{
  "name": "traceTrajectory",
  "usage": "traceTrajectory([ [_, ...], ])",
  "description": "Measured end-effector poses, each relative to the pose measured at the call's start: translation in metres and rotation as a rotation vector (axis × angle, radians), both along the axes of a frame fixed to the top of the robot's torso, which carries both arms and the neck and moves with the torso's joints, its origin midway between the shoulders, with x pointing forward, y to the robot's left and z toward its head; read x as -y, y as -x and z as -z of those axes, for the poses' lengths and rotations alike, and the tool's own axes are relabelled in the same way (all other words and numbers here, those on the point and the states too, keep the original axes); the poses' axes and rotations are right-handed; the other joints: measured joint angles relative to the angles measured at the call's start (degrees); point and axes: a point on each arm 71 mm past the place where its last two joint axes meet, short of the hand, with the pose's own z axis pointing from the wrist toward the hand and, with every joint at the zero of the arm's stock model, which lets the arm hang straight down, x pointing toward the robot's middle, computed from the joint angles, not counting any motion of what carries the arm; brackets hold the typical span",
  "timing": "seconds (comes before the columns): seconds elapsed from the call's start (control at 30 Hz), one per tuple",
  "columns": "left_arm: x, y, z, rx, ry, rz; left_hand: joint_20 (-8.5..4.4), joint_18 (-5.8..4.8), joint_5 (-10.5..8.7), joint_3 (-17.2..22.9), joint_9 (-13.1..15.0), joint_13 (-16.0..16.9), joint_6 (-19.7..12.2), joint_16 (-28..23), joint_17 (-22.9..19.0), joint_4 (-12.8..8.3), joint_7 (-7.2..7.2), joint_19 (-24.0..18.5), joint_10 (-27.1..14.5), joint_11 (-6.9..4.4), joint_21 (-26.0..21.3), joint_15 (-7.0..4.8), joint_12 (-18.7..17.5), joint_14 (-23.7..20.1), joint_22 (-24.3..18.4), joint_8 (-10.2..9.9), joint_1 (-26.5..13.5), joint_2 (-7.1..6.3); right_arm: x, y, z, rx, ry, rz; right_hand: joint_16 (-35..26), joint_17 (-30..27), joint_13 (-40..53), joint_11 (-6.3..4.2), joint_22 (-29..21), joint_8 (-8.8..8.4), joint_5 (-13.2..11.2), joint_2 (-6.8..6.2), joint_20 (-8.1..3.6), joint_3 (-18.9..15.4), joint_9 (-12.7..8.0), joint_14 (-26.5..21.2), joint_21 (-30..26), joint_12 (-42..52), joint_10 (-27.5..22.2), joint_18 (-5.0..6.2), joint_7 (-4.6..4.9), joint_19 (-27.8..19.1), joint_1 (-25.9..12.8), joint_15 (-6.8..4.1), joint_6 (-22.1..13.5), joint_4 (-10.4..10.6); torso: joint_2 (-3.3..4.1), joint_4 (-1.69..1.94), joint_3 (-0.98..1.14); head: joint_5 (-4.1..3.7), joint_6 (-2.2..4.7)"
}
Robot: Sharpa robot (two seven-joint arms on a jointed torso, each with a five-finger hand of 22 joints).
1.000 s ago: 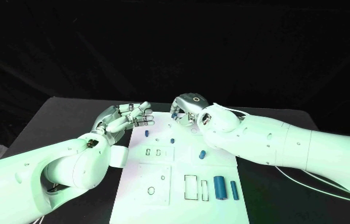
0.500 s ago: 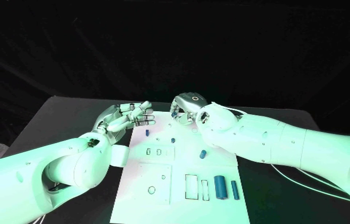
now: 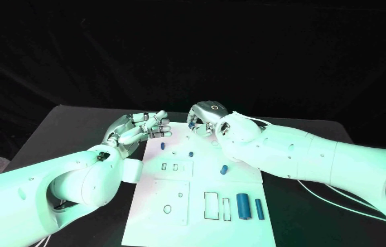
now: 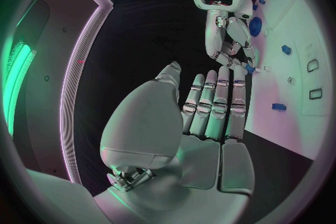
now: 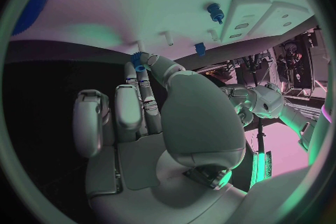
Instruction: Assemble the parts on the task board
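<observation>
1. The right hand (image 3: 207, 119) hovers over the far end of the task board (image 3: 241, 224), fingers curled in, pinching a small blue part (image 5: 136, 60) between thumb and fingertip.
2. The left hand (image 3: 135, 129) sits at the board's far left corner, just across from the right hand, with its fingers straight, close together and holding nothing.
3. Just below the left hand's fingertips a small blue peg (image 3: 162, 145) stands in the board; another blue peg (image 3: 191, 154) lies nearer the middle.
4. Closer to the robot than the right hand, a short blue cylinder (image 3: 223, 170) lies on the board.
5. Closer still, a thick blue cylinder (image 3: 242, 206) and a slimmer blue rod (image 3: 259, 209) lie side by side.
</observation>
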Motion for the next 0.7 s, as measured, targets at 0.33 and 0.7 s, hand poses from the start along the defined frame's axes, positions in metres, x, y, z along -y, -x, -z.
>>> traceTrajectory([
  [0.33,-0.0007,-0.0001,-0.0001,-0.001,-0.001,-0.001,0.0,0.0,0.0,0.0,0.0,0.0,0.0,0.0,-0.01,0.0,0.0,0.0,0.0,0.0,0.0,0.0,0.0,0.0,0.0,0.0,0.0,0.0,0.0018,0.0019,0.0003,-0.007,0.003,-0.006,0.0,-0.01,0.0,0.0,0.04,0.0,0.0,-0.01,0.0,-0.07,-0.01,0.0,0.0,-0.16,0.0,0.01,0.0,0.0,-0.01,0.0,0.0,0.07,0.04,0.01,-0.01,0.14,-0.05],
  [0.7,-0.0015,-0.0005,-0.0001,-0.002,-0.002,-0.003,0.0,0.0,0.0,0.0,0.0,0.0,0.0,0.0,-0.01,0.0,0.0,0.0,0.0,0.0,0.0,0.0,-0.35,0.0,0.05,-0.27,0.23,0.23,0.0041,0.0028,0.0006,-0.007,0.002,-0.006,0.22,0.08,0.0,-0.11,0.04,0.0,-0.02,-0.02,0.0,-0.09,0.06,0.0,0.0,-0.16,-0.11,0.0,0.0,0.0,-0.02,0.0,0.0,0.06,0.1,0.05,0.0,0.16,0.02],
])
